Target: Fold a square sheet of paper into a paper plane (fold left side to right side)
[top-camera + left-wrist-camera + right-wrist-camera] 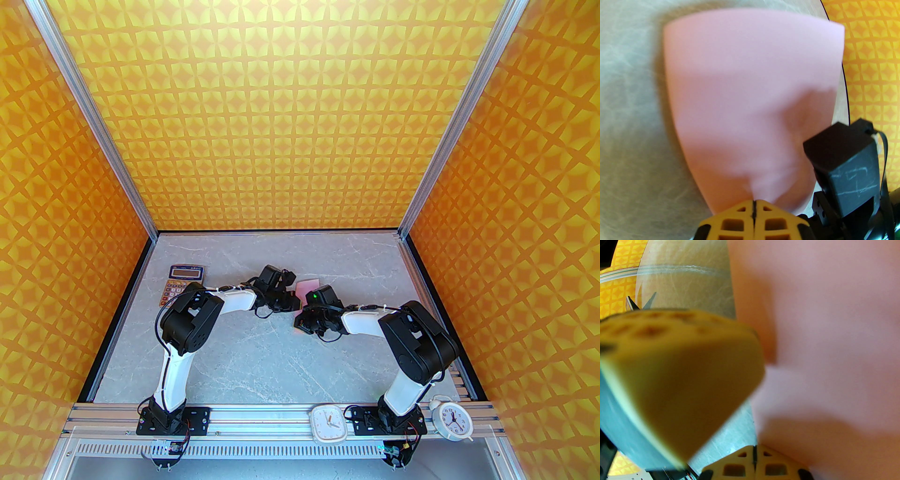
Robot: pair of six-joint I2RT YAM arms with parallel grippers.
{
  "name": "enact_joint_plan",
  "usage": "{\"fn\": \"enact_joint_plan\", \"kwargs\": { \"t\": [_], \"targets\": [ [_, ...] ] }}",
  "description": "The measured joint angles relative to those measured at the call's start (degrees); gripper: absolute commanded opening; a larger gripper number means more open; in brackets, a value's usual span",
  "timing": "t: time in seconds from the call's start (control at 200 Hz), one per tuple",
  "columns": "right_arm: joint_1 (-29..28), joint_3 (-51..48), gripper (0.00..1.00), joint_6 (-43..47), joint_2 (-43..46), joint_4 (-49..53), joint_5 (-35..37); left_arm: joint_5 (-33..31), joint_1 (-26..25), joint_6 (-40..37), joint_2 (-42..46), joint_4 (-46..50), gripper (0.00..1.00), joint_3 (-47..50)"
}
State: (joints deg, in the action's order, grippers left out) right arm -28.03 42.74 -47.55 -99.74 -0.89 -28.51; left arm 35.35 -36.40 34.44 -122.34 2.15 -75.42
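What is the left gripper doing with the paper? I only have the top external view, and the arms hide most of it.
Observer: The left gripper is shut, pinching one edge of the square sheet of paper.
Operator: And the right one?
Observer: The right gripper is shut on an edge of the sheet too.
Operator: Is the sheet flat?
Observer: No, it wrinkles near the left pinch.

pink paper sheet [308,284]: 1 | orange-keyed calculator [180,281]: 1 | white clocks [329,424] [451,420]: 2 | robot arms [173,356] [408,375]: 2
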Motion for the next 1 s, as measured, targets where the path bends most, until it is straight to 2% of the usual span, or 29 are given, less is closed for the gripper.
{"fn": "enact_joint_plan", "kwargs": {
  "t": [0.41,1.0],
  "targets": [
    [0.11,-0.46,0.00,0.24,0.00,-0.50,-0.42,-1.73,0.24,-2.60,-2.19,4.55,0.00,-2.84],
    [0.44,-0.76,0.00,1.77,-0.39,-1.86,-0.66,1.53,2.12,-2.95,-8.33,12.28,0.01,-14.05]
  ]
}}
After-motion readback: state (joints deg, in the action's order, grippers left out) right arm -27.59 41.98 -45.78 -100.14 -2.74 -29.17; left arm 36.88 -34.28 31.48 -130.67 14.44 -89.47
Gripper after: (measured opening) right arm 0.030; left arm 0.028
